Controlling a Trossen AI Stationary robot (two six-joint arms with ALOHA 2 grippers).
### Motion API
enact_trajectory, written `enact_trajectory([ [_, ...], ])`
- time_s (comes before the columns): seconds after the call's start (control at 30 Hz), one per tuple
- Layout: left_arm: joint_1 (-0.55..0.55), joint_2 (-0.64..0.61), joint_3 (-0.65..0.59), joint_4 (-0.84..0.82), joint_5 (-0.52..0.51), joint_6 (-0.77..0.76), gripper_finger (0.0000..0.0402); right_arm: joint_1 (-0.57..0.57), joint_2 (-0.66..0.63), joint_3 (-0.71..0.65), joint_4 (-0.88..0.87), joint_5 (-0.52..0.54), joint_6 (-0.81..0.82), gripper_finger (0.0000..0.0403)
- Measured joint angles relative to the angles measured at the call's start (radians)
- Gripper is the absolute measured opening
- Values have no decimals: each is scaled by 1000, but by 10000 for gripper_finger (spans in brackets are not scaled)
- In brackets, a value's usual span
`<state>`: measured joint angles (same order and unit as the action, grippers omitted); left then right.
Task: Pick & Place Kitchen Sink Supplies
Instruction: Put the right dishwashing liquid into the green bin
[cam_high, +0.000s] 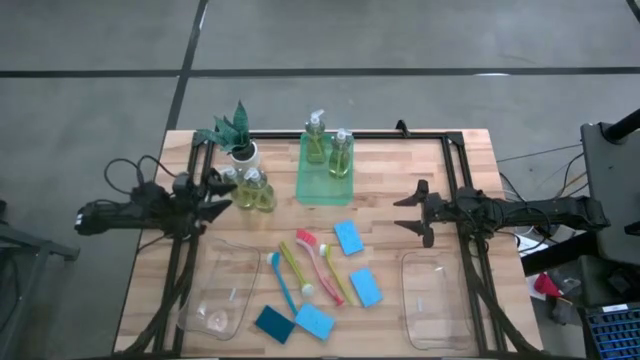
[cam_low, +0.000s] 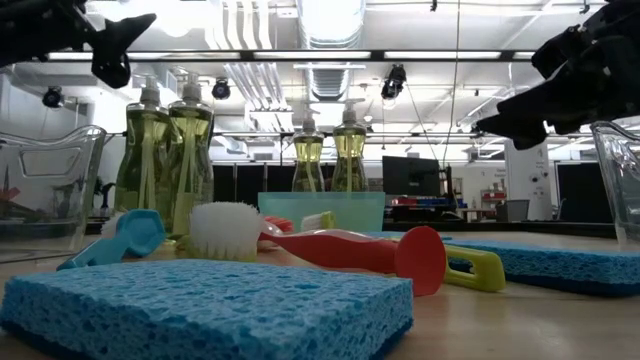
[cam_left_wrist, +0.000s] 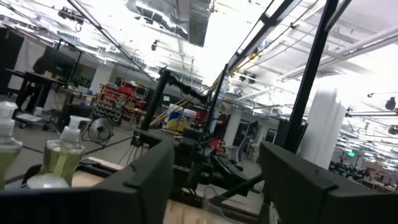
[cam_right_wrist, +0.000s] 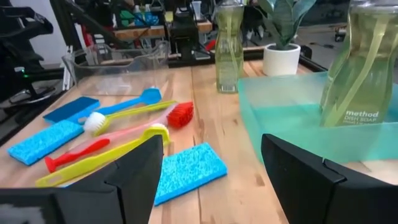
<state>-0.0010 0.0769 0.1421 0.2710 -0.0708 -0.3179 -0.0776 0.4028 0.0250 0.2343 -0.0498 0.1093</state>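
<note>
Two soap bottles (cam_high: 254, 190) stand on the table by the plant, and two more (cam_high: 328, 148) stand on the green tray (cam_high: 322, 185). Several blue and teal sponges (cam_high: 348, 237) and long-handled brushes (cam_high: 318, 262) lie flat mid-table. My left gripper (cam_high: 218, 194) is open and hovers at pump height just left of the nearer bottle pair (cam_left_wrist: 62, 158), touching nothing. My right gripper (cam_high: 412, 210) is open above the table's right part and faces a blue sponge (cam_right_wrist: 186, 167) and the brushes (cam_right_wrist: 118, 134). It too touches nothing.
A spiky plant in a white pot (cam_high: 240, 140) stands at the far left, close behind the left gripper. One clear bin (cam_high: 222, 288) sits near left and another (cam_high: 436, 298) near right. Black frame rails (cam_high: 455, 170) run along both table sides.
</note>
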Motion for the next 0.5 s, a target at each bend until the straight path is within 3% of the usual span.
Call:
enact_trajectory([
  [0.13, -3, 35, 37, 2, 6, -24, 259, 0, -1, 0, 1, 0, -10, 258],
  [0.5, -12, 201, 201, -72, 5, 78, 259, 0, -1, 0, 1, 0, -6, 255],
])
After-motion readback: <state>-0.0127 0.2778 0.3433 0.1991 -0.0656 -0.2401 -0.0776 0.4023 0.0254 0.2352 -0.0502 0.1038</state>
